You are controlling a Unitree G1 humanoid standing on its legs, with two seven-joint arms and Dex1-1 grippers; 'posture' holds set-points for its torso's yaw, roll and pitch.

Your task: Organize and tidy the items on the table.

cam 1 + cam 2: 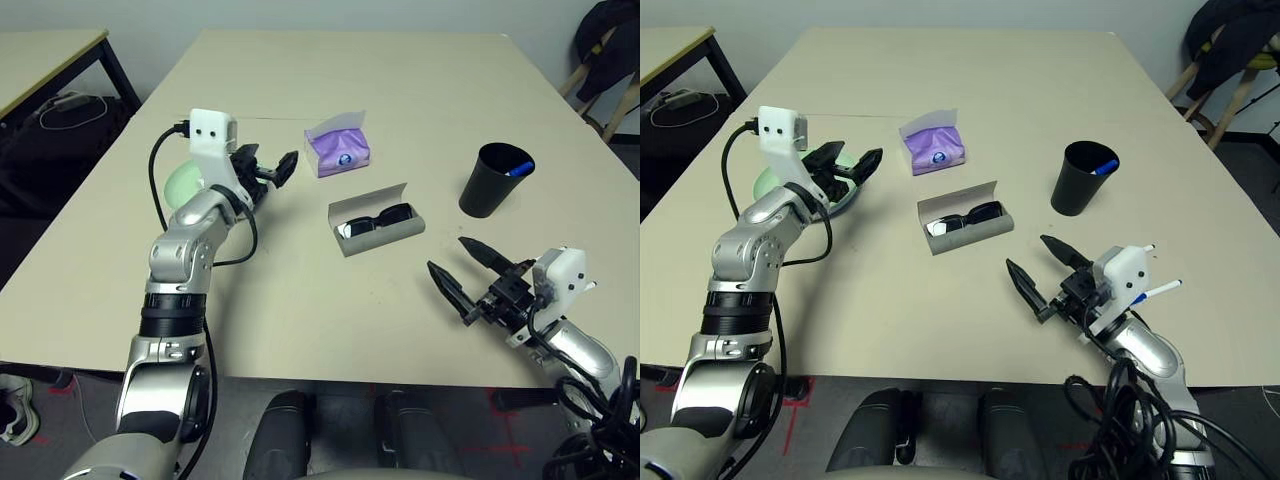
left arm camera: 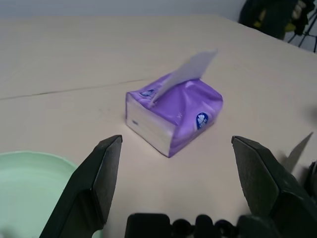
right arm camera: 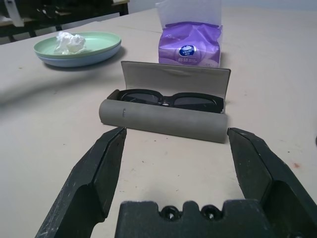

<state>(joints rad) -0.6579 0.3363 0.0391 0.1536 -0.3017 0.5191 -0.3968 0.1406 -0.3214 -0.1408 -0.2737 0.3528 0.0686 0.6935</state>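
The grey glasses case (image 3: 163,121) lies open, long axis crosswise before the right end effector (image 3: 173,166), black sunglasses (image 3: 171,99) inside. Both end effectors stand apart, empty; the left end effector (image 2: 181,171) faces the purple tissue pack (image 2: 173,116).

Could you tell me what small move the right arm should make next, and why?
Probably ease the open right end effector forward to the glasses case and shut its lid. The sunglasses already lie inside, the lid stands open, and the case sits straight ahead of the fingers.
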